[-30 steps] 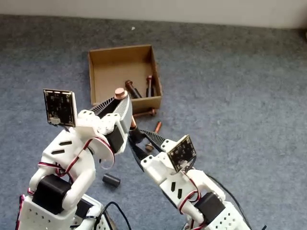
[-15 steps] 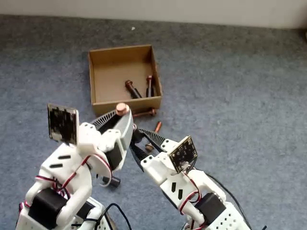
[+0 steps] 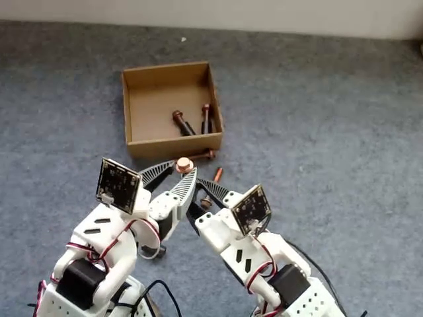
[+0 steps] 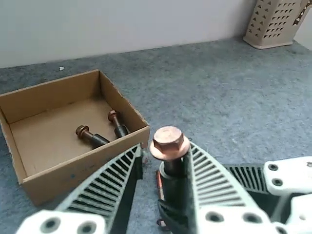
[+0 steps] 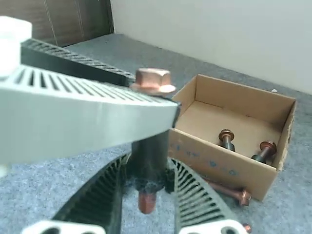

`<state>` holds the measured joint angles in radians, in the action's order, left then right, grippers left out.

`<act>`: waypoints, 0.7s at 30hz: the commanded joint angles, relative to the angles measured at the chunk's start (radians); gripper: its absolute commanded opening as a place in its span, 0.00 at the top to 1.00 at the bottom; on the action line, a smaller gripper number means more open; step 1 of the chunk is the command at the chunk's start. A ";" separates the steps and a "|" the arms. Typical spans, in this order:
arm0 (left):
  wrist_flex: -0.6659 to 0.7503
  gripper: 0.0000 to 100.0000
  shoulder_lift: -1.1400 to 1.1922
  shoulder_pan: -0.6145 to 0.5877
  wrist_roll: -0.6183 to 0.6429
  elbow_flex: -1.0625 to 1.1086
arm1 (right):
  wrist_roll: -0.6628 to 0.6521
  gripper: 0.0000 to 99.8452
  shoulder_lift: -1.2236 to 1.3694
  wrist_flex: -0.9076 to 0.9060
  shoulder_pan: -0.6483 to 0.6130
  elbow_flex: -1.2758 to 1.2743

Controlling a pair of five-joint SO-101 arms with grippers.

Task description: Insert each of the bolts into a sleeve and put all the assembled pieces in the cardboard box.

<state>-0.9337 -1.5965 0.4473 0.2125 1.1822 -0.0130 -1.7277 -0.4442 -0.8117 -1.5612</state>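
Gripping the black sleeve (image 5: 146,156) between its jaws, the right pincer (image 5: 148,168) holds it upright, a copper bolt (image 5: 152,81) running through it. The left pincer (image 4: 164,148) stands open, one jaw against the bolt under its head. Beyond, a loose bolt (image 3: 216,176) lies on the carpet (image 3: 330,132). A second bolt (image 3: 200,156) lies just beside the cardboard box (image 3: 173,145), which holds two assembled pieces (image 3: 183,124).

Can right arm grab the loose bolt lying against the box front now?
Likely not: right gripper is shut on a sleeve with a bolt through it. The loose bolt itself lies uncovered.
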 commanded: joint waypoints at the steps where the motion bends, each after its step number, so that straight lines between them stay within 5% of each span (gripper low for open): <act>1: 0.008 0.82 0.001 -0.025 -0.061 -0.005 | -0.002 0.99 -0.019 0.035 0.024 0.079; 9: -0.026 0.82 0.001 -0.200 -0.333 -0.012 | 0.000 1.00 -0.019 0.035 0.025 0.079; 21: -0.219 0.82 -0.001 -0.220 -0.388 -0.041 | 0.025 1.00 -0.012 -0.044 0.120 0.074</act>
<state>-1.1162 -1.5842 0.2386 -0.1603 1.1838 -0.0161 -1.7292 -0.4764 -0.7442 -1.5581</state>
